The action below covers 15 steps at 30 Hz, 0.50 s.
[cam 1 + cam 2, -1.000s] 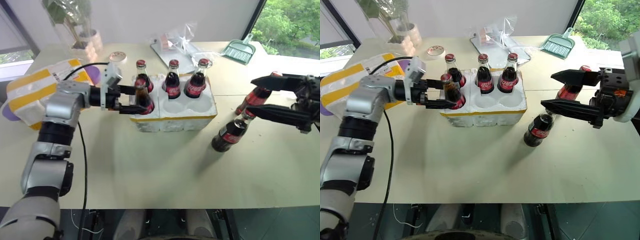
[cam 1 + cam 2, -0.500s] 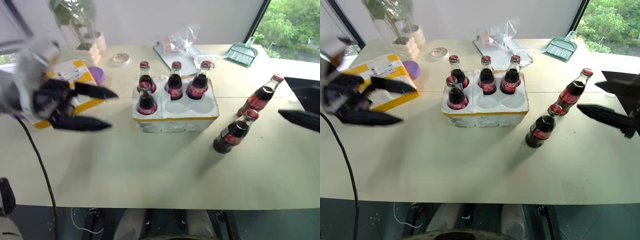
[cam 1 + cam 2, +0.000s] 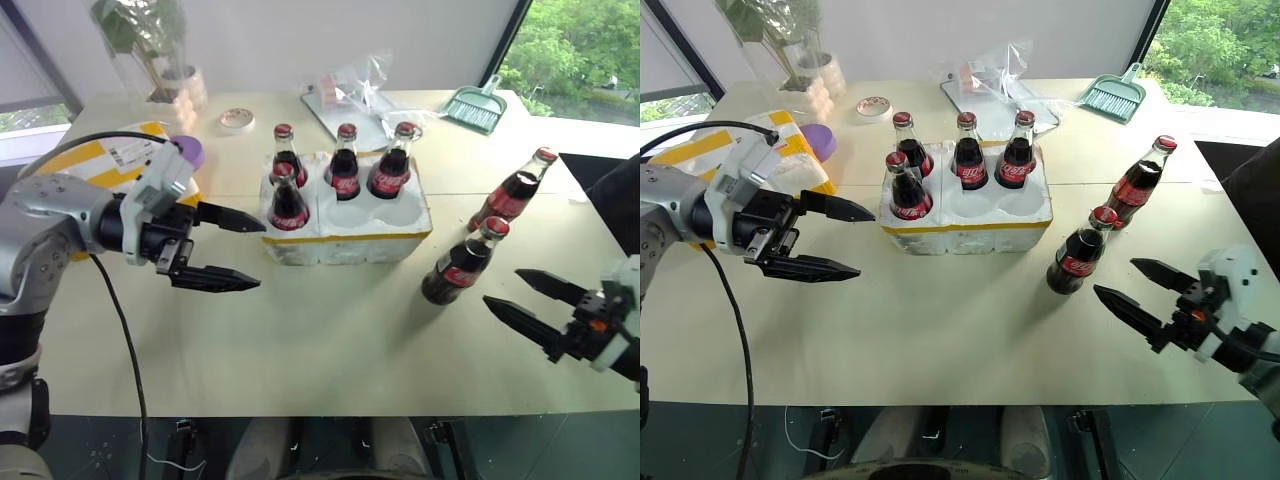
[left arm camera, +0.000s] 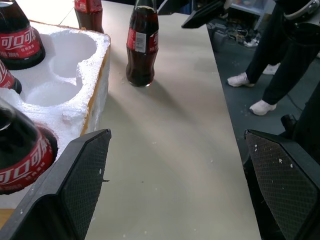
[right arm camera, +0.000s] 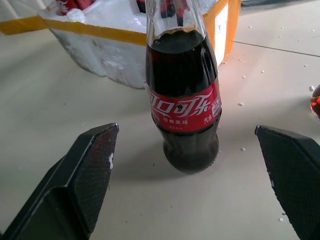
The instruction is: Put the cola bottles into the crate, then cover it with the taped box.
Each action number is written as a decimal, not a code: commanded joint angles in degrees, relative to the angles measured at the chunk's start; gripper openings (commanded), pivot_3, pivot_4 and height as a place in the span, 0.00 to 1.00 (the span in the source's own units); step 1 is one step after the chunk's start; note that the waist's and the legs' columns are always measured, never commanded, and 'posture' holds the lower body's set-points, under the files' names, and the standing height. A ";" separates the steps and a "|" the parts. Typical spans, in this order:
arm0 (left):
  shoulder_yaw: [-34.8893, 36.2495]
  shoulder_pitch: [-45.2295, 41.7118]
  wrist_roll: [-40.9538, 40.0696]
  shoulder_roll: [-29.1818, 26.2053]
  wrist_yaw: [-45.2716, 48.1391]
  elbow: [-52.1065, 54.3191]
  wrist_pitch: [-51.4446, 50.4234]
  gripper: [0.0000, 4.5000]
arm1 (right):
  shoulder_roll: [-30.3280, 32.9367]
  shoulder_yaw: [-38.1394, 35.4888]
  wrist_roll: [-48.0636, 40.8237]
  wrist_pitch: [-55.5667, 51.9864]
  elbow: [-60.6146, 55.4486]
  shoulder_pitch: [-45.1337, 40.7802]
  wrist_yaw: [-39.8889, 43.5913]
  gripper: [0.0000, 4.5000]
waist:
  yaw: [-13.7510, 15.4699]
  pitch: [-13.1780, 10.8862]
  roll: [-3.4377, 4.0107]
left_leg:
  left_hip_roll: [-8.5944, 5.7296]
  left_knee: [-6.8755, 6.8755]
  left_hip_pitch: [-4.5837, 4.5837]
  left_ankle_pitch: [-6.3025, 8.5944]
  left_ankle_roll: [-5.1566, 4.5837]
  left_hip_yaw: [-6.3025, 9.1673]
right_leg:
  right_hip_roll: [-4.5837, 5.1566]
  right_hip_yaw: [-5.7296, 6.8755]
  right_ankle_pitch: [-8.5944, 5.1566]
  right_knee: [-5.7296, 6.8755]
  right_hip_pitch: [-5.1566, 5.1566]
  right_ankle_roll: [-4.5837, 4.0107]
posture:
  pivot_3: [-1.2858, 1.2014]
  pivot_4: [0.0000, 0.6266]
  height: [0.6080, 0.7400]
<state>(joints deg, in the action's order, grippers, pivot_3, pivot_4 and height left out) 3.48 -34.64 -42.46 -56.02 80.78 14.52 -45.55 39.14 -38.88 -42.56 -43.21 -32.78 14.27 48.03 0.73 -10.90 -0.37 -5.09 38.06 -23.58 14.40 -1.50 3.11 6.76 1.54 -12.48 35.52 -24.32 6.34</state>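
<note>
Four cola bottles (image 3: 346, 160) are standing upright, red caps up, in the white, yellow-banded crate (image 3: 350, 225); two more are standing on the table (image 3: 300, 340) just right of it. The taped box (image 3: 95, 165) is lying left of the crate. Left gripper (image 3: 228, 250) and right gripper (image 3: 525, 300) are hovering spread wide, grasping nothing.

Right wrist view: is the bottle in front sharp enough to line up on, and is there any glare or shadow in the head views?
Right wrist view: the bottle is sharp and its label readable, though its top is cut off. Left eye view: no blur; soft shadows fall toward the camera from the crate; window bright but no glare on the table.
</note>
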 commanded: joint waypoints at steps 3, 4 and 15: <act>1.31 -1.12 -0.91 -0.37 -0.88 0.78 0.47 0.99 | -0.78 6.20 2.27 3.83 4.24 -4.49 -2.89 1.00 | 0.06 0.00 -0.01 | 0.01 -0.02 0.00 0.00 0.00 0.01 | -0.02 0.01 0.00 0.01 0.00 0.00 | 0.52 0.24 0.99; 1.42 -1.11 -1.05 -0.40 -1.08 0.85 0.37 0.99 | -0.77 7.08 2.60 4.27 5.04 -5.23 -3.25 1.00 | 0.11 0.00 -0.01 | 0.00 -0.02 0.00 0.00 0.00 0.02 | -0.02 0.02 0.00 0.01 0.00 0.00 | 0.52 0.24 0.99; 2.49 -0.10 -1.94 -1.36 -2.37 1.87 0.16 0.99 | -2.49 15.78 5.35 8.00 13.58 -11.43 -5.16 1.00 | 0.00 0.00 -0.02 | -0.01 -0.02 0.00 0.00 -0.01 0.01 | -0.06 0.02 0.03 0.00 0.00 0.05 | 0.52 0.24 0.99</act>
<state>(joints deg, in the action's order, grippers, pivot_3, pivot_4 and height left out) 3.72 -34.52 -43.42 -56.39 78.59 14.94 -45.70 36.82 -22.79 -37.44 -36.53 -19.58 3.68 43.18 0.72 -10.91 -0.38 -5.10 38.04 -23.58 14.39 -1.51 3.12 6.71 1.56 -12.44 35.53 -24.32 6.41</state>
